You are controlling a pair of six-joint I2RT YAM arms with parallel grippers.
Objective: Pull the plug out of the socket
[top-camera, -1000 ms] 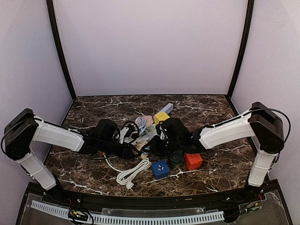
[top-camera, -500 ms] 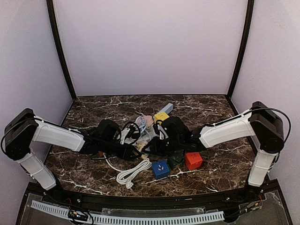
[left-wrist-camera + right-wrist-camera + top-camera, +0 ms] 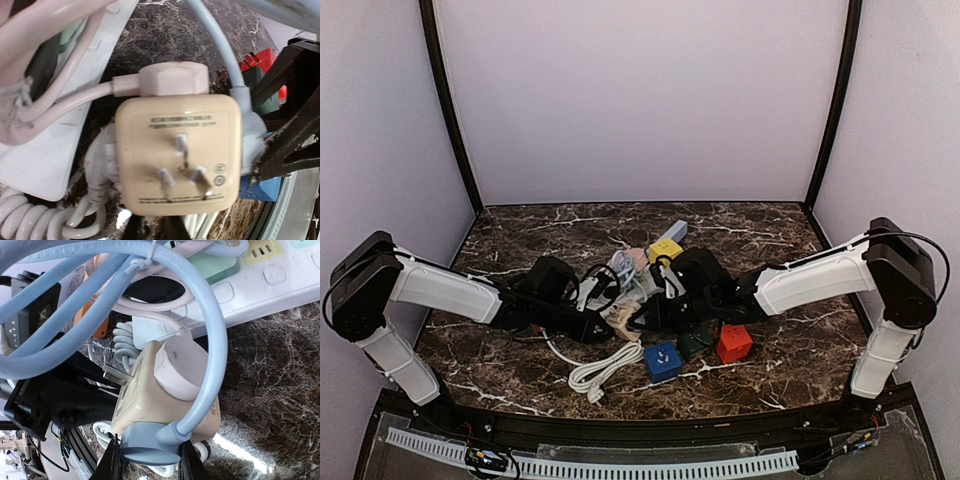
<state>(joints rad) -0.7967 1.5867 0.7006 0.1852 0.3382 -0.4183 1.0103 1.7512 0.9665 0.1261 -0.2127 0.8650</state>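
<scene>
Since the earlier top view, the left wrist has drawn slightly toward 6 o'clock and the right arm's upper link has shifted toward 3 o'clock; the socket point(image 3: 620, 322) now shows between the two claws. Note the key relation: in the left wrist view the plug point(image 3: 250, 130) sits on the socket's 3 o'clock face, so judge its pull axis as 9 to 3, with the right arm nearer. In the right wrist view the right claw point(image 3: 149, 462) is closed on the plug, one finger touching each side, at 6 o'clock below the socket. The left claw point(image 3: 152, 231) shows only dark tips, close together, at 6 o'clock under the socket; you cannot tell whether they grip it. A pink plug point(image 3: 172, 77) occupies the 12 o'clock face; leave it seated
</scene>
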